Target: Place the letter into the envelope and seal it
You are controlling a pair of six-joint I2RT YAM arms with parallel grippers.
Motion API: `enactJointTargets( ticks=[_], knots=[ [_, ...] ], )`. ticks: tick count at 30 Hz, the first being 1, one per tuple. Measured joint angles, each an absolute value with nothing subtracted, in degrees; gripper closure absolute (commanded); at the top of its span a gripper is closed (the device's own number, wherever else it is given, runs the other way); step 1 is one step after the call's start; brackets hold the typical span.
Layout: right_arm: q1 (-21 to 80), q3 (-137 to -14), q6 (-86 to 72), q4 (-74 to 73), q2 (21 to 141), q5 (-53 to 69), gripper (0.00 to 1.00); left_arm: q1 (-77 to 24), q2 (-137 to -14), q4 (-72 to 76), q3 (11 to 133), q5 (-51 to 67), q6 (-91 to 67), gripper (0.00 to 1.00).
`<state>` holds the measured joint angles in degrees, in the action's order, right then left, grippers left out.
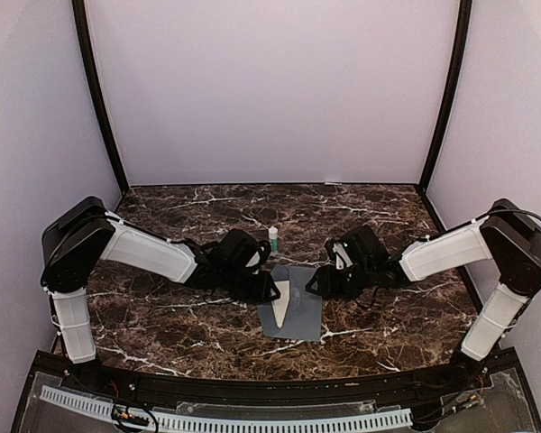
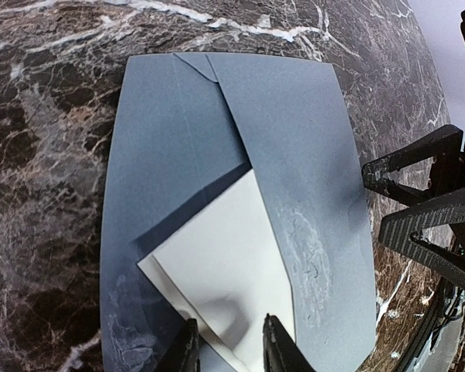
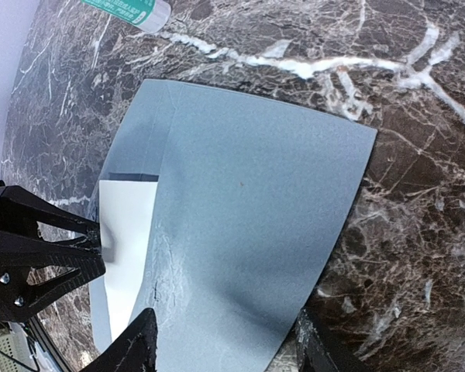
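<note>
The slate-grey envelope (image 1: 299, 311) lies flat on the marble between the arms. The cream letter (image 1: 282, 302) sits partly inside it, one corner sticking out. In the left wrist view the letter (image 2: 225, 256) shows from under the envelope (image 2: 294, 132) flap edge. My left gripper (image 2: 229, 347) hovers at the letter's exposed corner, jaws a little apart with the paper under the gap. My right gripper (image 3: 226, 349) is partly open, straddling the envelope (image 3: 248, 194), which bows slightly between its fingers. The letter (image 3: 128, 232) shows at the left there.
A glue stick (image 1: 273, 237) with a green label stands just behind the envelope; it also shows as the glue stick (image 3: 132, 9) at the top of the right wrist view. Both gripper heads (image 1: 266, 290) (image 1: 323, 281) crowd the envelope. Walls enclose the table on three sides.
</note>
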<state>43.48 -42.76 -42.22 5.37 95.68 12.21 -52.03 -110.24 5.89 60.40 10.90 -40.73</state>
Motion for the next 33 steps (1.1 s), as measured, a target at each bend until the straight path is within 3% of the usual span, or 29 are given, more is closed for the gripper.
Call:
enactJointTargets(
  ticks=[18, 33],
  knots=[
    [43.5, -43.8, -42.0, 7.2, 97.4, 12.8, 0.44, -51.9, -113.2, 7.6, 62.9, 11.1, -39.2, 0.89],
    [43.5, -45.5, -42.0, 7.3, 99.0, 13.1, 0.45, -51.8, -115.1, 10.6, 63.7, 12.6, -39.2, 0.91]
  ],
)
